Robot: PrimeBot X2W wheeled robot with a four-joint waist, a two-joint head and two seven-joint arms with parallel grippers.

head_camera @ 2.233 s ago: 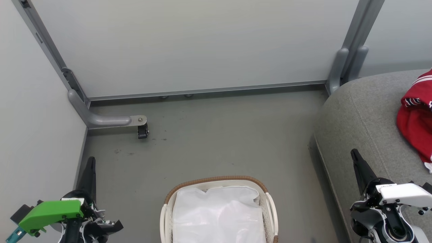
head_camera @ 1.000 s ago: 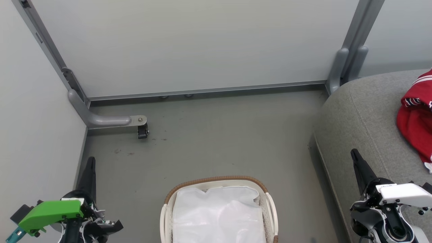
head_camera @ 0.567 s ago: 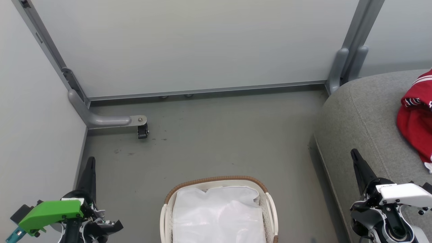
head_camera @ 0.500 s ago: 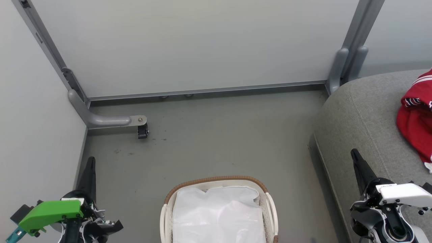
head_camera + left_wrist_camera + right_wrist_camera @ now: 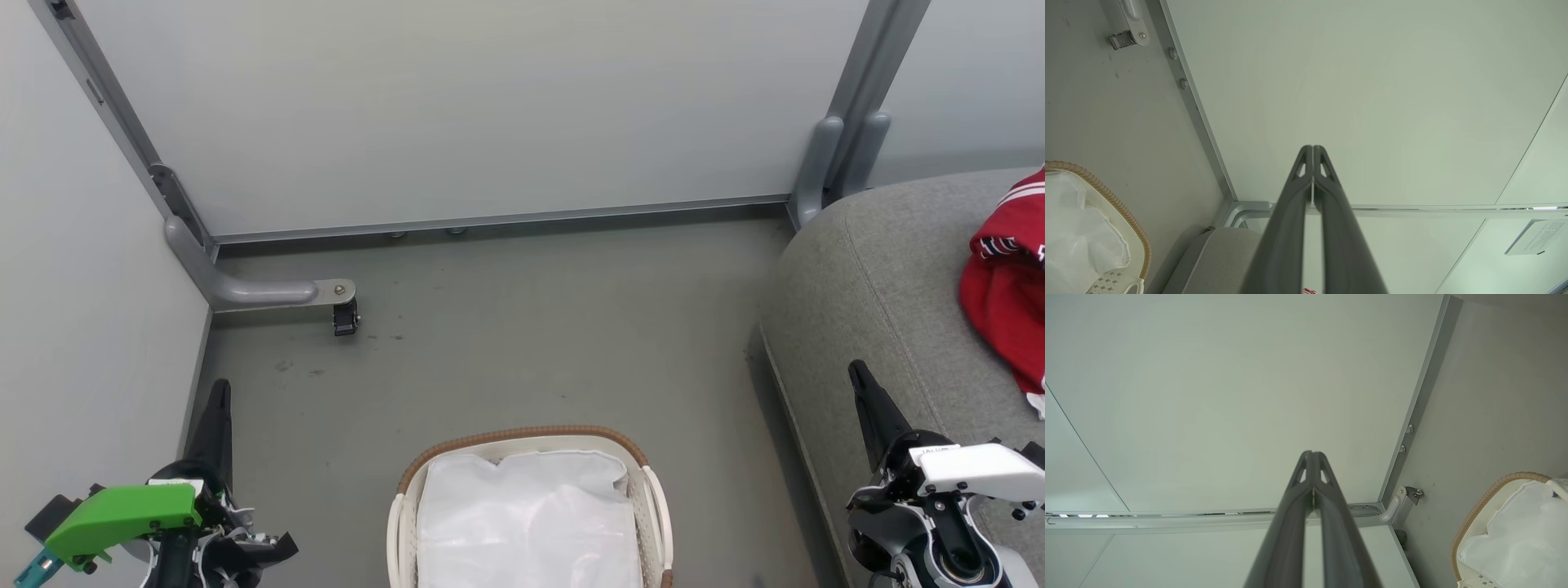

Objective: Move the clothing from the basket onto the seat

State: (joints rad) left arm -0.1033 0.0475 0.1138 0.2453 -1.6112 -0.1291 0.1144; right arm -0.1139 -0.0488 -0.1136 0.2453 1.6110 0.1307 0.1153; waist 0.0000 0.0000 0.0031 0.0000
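Down at the near left, the left gripper point(image 5: 219, 392) has its two dark fingers pressed together, tip against tip with nothing between them, as the left wrist view shows plainly; it hangs above the grey floor point(image 5: 506, 343), close beside the pale left wall point(image 5: 73, 286), with a green housing point(image 5: 122, 513) at its wrist; at the near right the right gripper point(image 5: 856, 376) is likewise closed on nothing, its fingers meeting at the tips in the right wrist view, and it shows against the near left edge of the seat point(image 5: 882, 269), a white cover point(image 5: 976, 469) on its wrist; between the two grippers, at the near middle, the basket point(image 5: 522, 434) stands on the floor, its brown woven rim curving round the far side and its white liner point(image 5: 531, 523) lying crumpled inside; the clothing point(image 5: 1004, 302) lies in a red heap on the seat at the far right, partly cut by the view's edge, white stripes and a bit of black-and-white lettering at its far end, plain red nearer; it is well apart from the basket and apart from the right gripper; on the far side a pale partition point(image 5: 490, 106) closes off the floor, and a small black caster point(image 5: 345, 318) on a grey foot stands at the far left.
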